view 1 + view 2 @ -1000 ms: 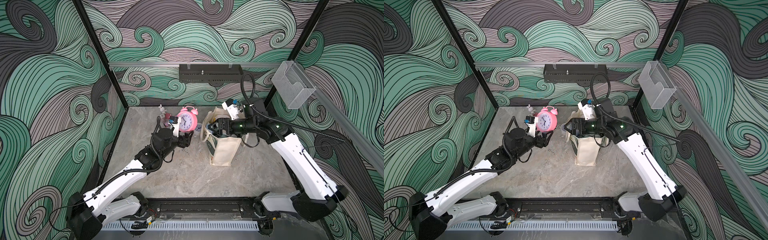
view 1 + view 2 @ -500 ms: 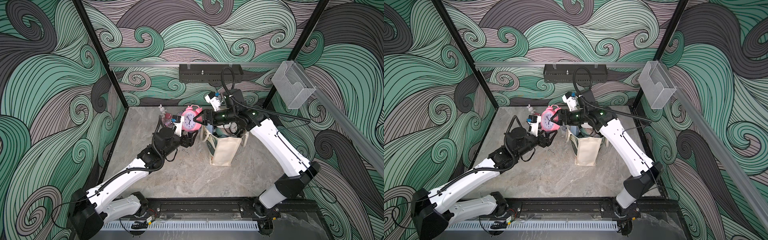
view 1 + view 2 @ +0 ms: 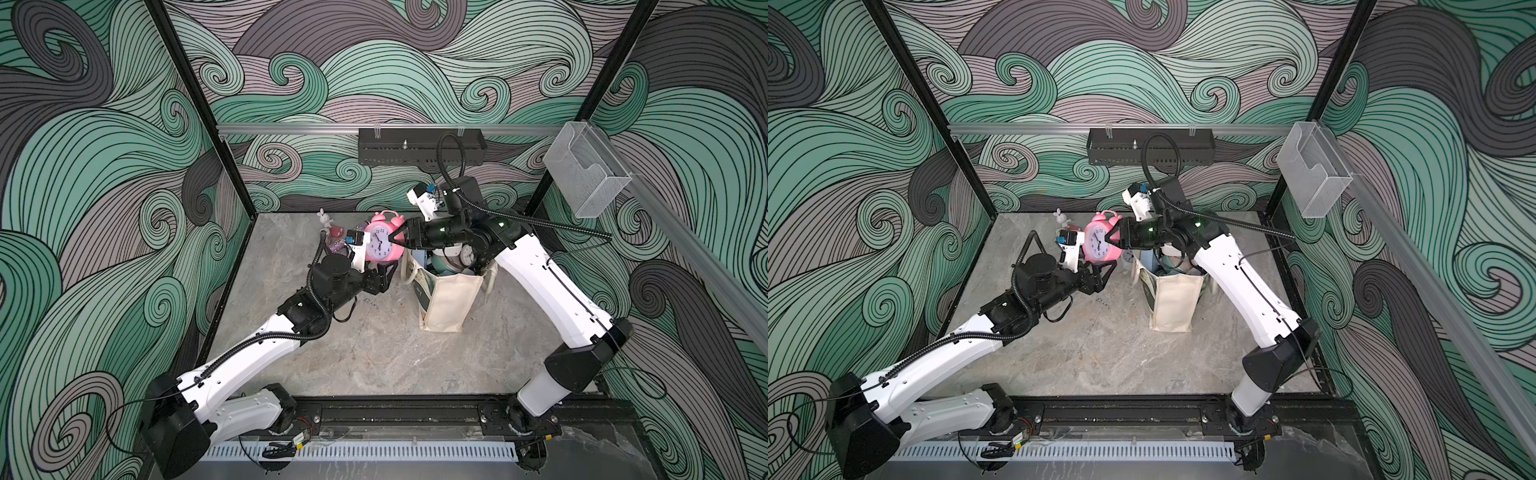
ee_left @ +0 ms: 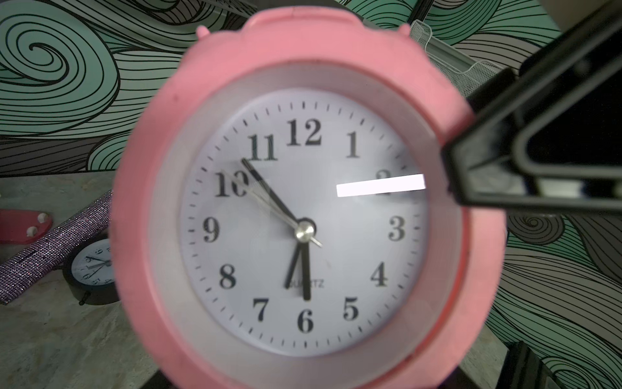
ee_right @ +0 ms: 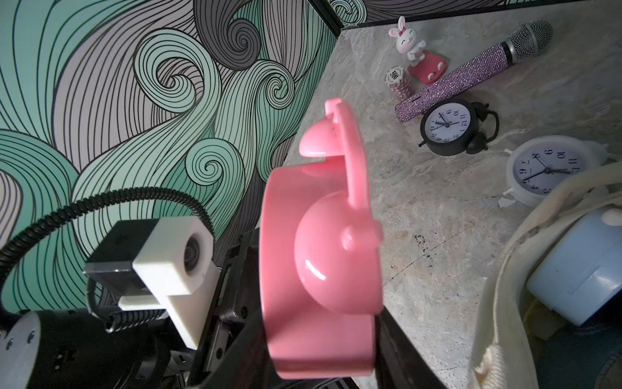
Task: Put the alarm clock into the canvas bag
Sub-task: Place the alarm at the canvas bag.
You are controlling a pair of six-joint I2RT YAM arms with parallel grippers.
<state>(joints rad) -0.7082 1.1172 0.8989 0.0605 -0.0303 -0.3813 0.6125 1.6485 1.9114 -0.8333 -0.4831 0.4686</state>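
Observation:
The pink twin-bell alarm clock (image 3: 380, 245) (image 3: 1098, 245) hangs in the air just left of the canvas bag (image 3: 446, 303) (image 3: 1173, 305), its white dial filling the left wrist view (image 4: 303, 219). My left gripper (image 3: 384, 272) (image 3: 1100, 276) holds it from below, its fingers mostly hidden behind the body. My right gripper (image 3: 395, 240) (image 3: 1112, 239) reaches in from the bag side, its black fingers (image 4: 471, 168) pressed on the front and back faces of the clock (image 5: 319, 286). The cream bag (image 5: 498, 303) stands upright with its mouth open.
The bag holds a light blue thing (image 5: 579, 269) and other items. Behind the clock on the table lie a black clock (image 5: 449, 126), a white clock (image 5: 545, 170), a glitter microphone (image 5: 471, 74), a bunny figurine (image 5: 409, 42) and poker chips (image 5: 399, 82).
My right arm swung left from above the bag to the pink clock, and its jaws narrowed around the clock body. The left arm kept the clock almost in place.

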